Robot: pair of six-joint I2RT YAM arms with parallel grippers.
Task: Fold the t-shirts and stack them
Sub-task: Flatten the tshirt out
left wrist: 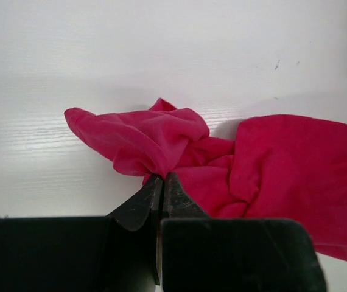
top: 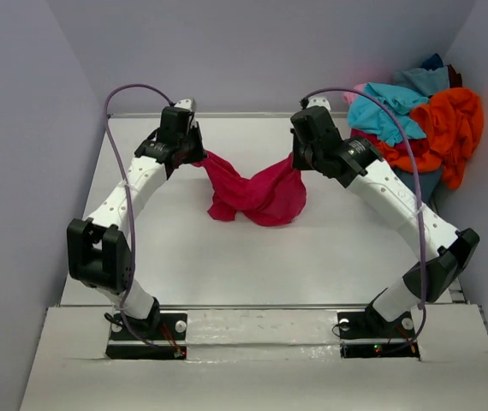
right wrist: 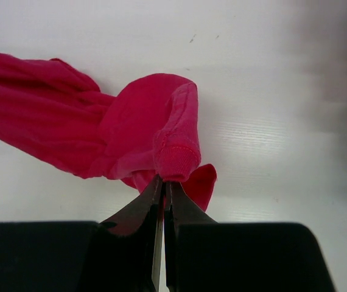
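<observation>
A crimson-magenta t-shirt hangs bunched between both arms above the middle of the white table. My left gripper is shut on its left end; in the left wrist view the cloth bunches out of the pinched gripper. My right gripper is shut on its right end, where a ribbed hem folds over the closed gripper. The shirt's middle sags down to the table. The other t-shirts lie in a heap at the back right: orange, turquoise, dark blue.
The heap of shirts fills the table's back right corner against the grey wall. Grey walls close in the left, back and right sides. Purple cables loop above both arms. The arm bases stand at the near edge.
</observation>
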